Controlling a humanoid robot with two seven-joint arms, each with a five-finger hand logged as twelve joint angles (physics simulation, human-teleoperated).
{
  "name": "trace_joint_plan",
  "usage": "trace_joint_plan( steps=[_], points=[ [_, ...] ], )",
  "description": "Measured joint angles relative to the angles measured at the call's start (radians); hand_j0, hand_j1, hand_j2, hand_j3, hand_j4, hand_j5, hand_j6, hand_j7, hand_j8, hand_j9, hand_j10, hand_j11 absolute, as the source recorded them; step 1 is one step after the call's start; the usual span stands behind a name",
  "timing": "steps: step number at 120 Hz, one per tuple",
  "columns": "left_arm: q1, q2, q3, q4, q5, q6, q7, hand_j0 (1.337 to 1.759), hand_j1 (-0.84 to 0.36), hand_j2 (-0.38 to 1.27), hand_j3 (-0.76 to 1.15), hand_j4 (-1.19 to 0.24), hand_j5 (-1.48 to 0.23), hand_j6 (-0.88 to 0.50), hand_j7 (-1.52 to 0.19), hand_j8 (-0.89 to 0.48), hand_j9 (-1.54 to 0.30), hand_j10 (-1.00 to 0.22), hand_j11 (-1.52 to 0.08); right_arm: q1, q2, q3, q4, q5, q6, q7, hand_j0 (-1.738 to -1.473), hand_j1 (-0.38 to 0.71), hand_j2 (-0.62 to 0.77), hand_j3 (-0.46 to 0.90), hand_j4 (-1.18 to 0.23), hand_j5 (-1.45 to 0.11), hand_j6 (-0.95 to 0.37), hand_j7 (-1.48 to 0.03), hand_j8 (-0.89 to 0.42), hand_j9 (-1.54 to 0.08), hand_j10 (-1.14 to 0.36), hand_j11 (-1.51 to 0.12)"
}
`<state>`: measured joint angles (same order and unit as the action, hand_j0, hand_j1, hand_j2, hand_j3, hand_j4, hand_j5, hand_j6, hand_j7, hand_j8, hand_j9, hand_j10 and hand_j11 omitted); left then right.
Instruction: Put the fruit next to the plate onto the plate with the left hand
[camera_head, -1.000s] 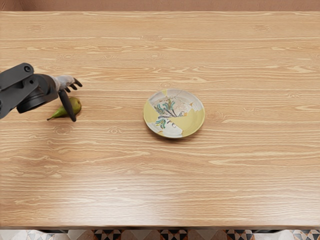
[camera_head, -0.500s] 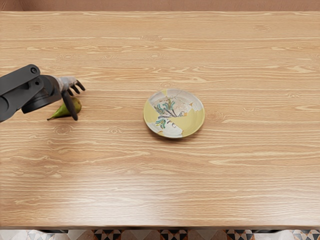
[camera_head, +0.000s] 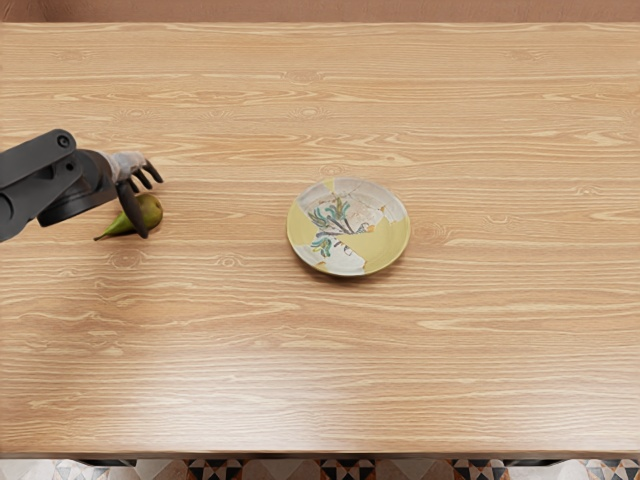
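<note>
Slightly back toward 9 o'clock is where the left hand (camera_head: 132, 182) has drifted since half a second ago, a small shift with its fingers (camera_head: 148, 173) now a touch farther from the plate (camera_head: 381, 241). The pear (camera_head: 148, 211) and the plate lie just where they did before.

The left arm (camera_head: 40, 185), dark grey, comes in from the 9 o'clock edge of the counter (camera_head: 400, 350) and ends over the pear. The hand is loosely spread: its short dark fingers fan out toward 2 o'clock, above and behind the fruit, and the long dark thumb (camera_head: 131, 211) hangs down toward 6 o'clock across the pear's near side. The fingers are not wrapped around the fruit, and the hand holds nothing. Whether the thumb touches the pear's skin cannot be told from this view.

The pear is green and rests on its side on the counter, its rounded end toward 3 o'clock and its narrow stem end toward 8 o'clock, poking out below the wrist. It sits at 9 o'clock from the plate and well apart from it, with bare wood between them.

The plate is round, yellow at the rim with pale patches and a green leafy design, and lies flat near the counter's middle. Nothing rests on it.
</note>
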<state>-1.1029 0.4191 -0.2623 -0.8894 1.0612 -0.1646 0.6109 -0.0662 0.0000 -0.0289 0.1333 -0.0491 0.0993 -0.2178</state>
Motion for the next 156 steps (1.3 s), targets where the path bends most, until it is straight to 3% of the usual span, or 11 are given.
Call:
trace_joint_plan(
  steps=[95,156],
  points=[
    [-0.003,-0.002,0.019,0.004,0.002,0.056,0.0,1.658,-0.08,0.08,0.0,-0.37,-0.47,-0.37,-0.47,-0.37,-0.47,-0.36,-0.47,0.0,0.0,0.0,0.0,-0.002,0.0,0.0,-1.658,-0.35,0.0,0.0,0.0,0.0,0.0,0.0,0.0,0.0,0.0,0.0],
    [0.003,-0.002,0.024,0.004,0.0,0.058,0.0,1.657,-0.21,0.15,0.0,-0.48,-0.64,-0.48,-0.64,-0.48,-0.64,-0.48,-0.64,0.0,0.0,0.001,-0.001,0.0,-0.001,0.0,-1.658,-0.35,0.0,0.0,0.0,0.0,0.0,0.0,0.0,0.0,0.0,0.0]
  ],
)
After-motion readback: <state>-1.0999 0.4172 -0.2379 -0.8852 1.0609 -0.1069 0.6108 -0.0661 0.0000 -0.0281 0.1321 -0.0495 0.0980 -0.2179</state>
